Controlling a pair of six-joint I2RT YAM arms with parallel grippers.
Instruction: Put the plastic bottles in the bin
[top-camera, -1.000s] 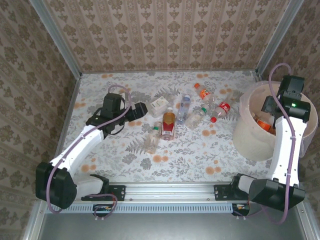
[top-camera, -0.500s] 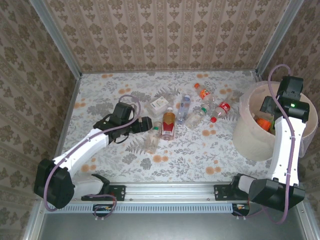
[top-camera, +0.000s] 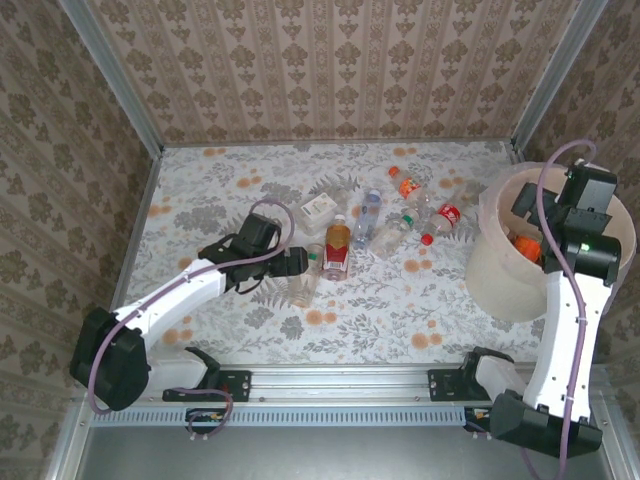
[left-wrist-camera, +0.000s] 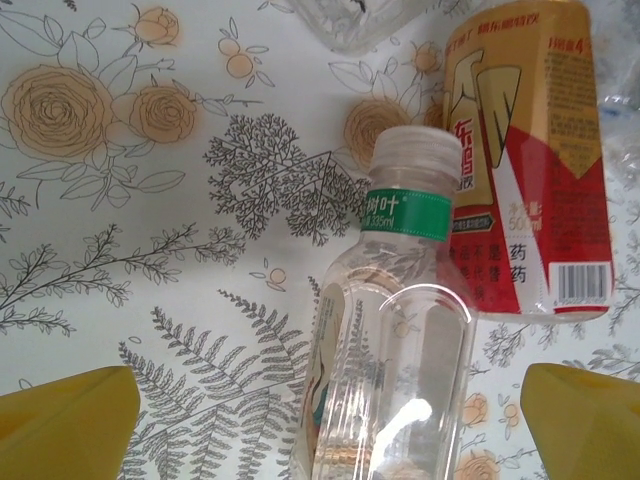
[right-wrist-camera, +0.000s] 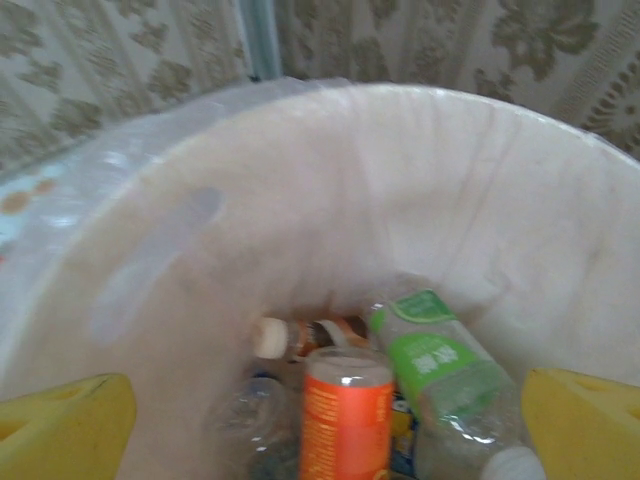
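Plastic bottles (top-camera: 392, 233), small and clear with coloured labels and caps, lie scattered mid-table in the overhead view, on the flowered tablecloth (top-camera: 220, 190). At the right edge stands the bin (top-camera: 490, 265), a large round pale pink bucket with a thin clear liner. My left gripper (top-camera: 300, 262) sits at the near end of the scatter, over a clear bottle with a green neck band (top-camera: 305, 282), so my left arm is by far the nearer. A clear bottle with a white label (top-camera: 318, 210) lies beyond. My right gripper (top-camera: 527, 205) hangs over the bin's mouth.

From my left wrist, the green-banded bottle (left-wrist-camera: 395, 330) lies between my yellow fingers (left-wrist-camera: 60, 425). Its long axis runs away from me, white cap at the far end and leaning a little right. The jaws are spread wide, clear of it on both sides, so closing would take it across the body. A red-and-gold labelled bottle (left-wrist-camera: 525, 190) lies just beside its neck on the right. I judge that the one thing likely to snag.

From my right wrist, the right gripper (right-wrist-camera: 320, 430) is spread and empty above the bin's mouth. Below lie an orange-labelled bottle (right-wrist-camera: 345, 420) and a green-labelled bottle (right-wrist-camera: 440, 370), plastic bottles already inside.
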